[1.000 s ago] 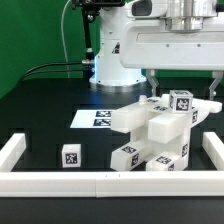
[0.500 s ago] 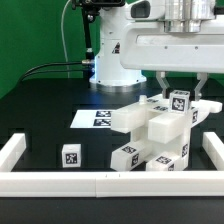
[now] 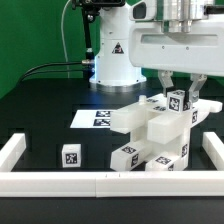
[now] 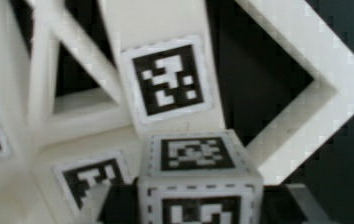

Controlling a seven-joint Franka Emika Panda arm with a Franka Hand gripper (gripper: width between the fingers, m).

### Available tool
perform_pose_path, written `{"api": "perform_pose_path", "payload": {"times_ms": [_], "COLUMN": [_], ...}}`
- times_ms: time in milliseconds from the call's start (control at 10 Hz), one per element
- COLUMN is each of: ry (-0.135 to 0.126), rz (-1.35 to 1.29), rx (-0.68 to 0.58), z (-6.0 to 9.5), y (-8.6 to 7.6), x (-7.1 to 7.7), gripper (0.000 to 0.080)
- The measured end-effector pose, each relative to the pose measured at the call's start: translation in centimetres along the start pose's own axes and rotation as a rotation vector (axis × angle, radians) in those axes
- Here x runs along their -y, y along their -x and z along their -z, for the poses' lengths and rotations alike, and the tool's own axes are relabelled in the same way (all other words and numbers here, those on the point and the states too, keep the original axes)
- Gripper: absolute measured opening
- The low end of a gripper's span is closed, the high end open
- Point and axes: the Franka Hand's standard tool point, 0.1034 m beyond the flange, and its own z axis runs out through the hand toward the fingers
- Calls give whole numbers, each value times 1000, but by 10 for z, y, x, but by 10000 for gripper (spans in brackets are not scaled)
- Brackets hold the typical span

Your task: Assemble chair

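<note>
The white chair parts lie in a pile (image 3: pixel 155 135) at the exterior view's right, each with black-and-white tags. A small tagged block (image 3: pixel 181 100) sticks up at the top of the pile. My gripper (image 3: pixel 180 88) hangs straight above it, closed on it, with one finger on each side of the block's top. In the wrist view the block (image 4: pixel 195 160) sits between my dark fingers (image 4: pixel 117 205), and my gripper (image 4: pixel 195 208) is closed on it. A long tagged bar (image 4: pixel 165 75) lies beyond it.
A loose tagged cube (image 3: pixel 70 155) lies on the black table. The marker board (image 3: pixel 90 118) lies behind it. A white border rail (image 3: pixel 60 182) runs along the front and sides. The arm's base (image 3: pixel 115 60) stands at the back.
My gripper has closed on the top block. The block has turned.
</note>
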Motion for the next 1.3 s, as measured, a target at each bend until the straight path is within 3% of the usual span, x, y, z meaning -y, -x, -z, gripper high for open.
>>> {"api": "perform_pose_path", "payload": {"times_ms": [400,700,900,1300], "ry": [-8,-10,-10,-14], "rz": [-389,-333,-105,240], "rx": [8,10,4,1], "z": [0,0,2,3], "y": [5,4,5,4], "x": [2,2,6,7], "gripper": [282,291,604,647]}}
